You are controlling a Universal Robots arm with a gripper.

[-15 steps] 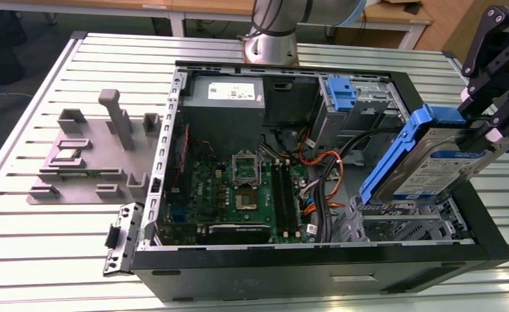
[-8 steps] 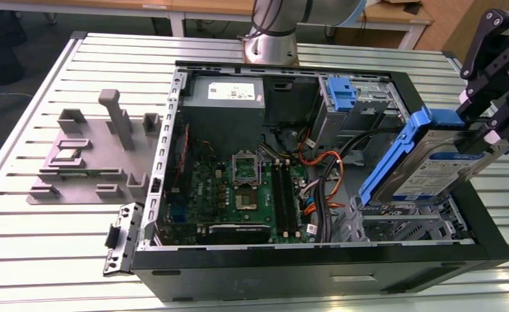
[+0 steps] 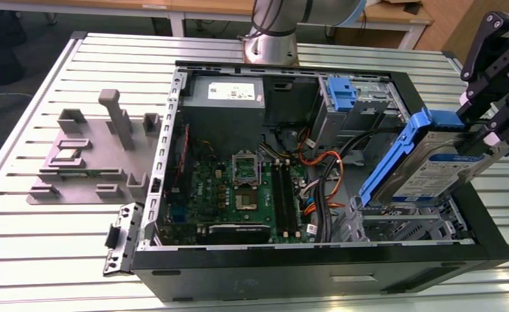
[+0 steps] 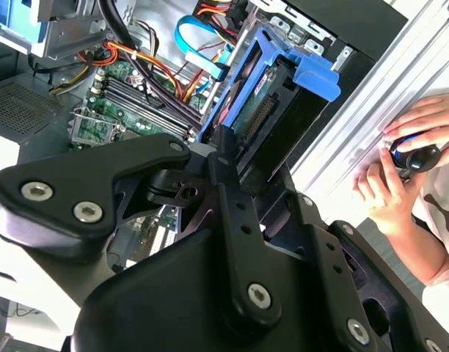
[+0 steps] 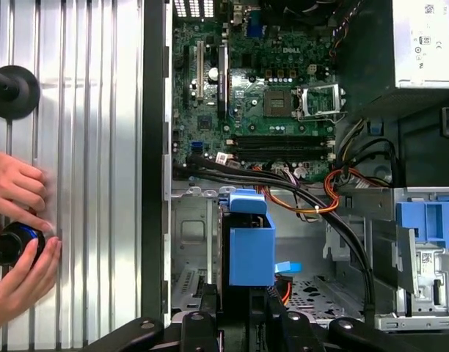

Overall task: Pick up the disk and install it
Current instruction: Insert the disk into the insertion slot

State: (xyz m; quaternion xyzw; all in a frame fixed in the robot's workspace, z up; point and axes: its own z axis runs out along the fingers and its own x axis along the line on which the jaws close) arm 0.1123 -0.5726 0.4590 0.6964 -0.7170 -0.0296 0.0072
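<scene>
My gripper (image 3: pixel 487 133) is shut on the disk (image 3: pixel 428 166), a silver drive with a white-and-blue label in a blue carrier. I hold it by its upper end, tilted steeply, over the near corner of the open computer case at the exterior view's right. Its lower end dips toward the metal drive cage (image 3: pixel 402 227); I cannot tell whether they touch. In the second wrist view the disk (image 4: pixel 272 110) shows its connector edge beyond the black fingers (image 4: pixel 221 158). In the first wrist view the blue carrier (image 5: pixel 250 246) hangs over the empty bay floor (image 5: pixel 320 293).
The case holds a motherboard (image 3: pixel 236 188), a grey power supply (image 3: pixel 223 91), loose cables (image 3: pixel 324 169) and another blue carrier (image 3: pixel 345 94) in a far bay. A grey fixture (image 3: pixel 90 149) sits on the slatted table. A person's hands (image 5: pixel 19 220) hold a black knob beside the case.
</scene>
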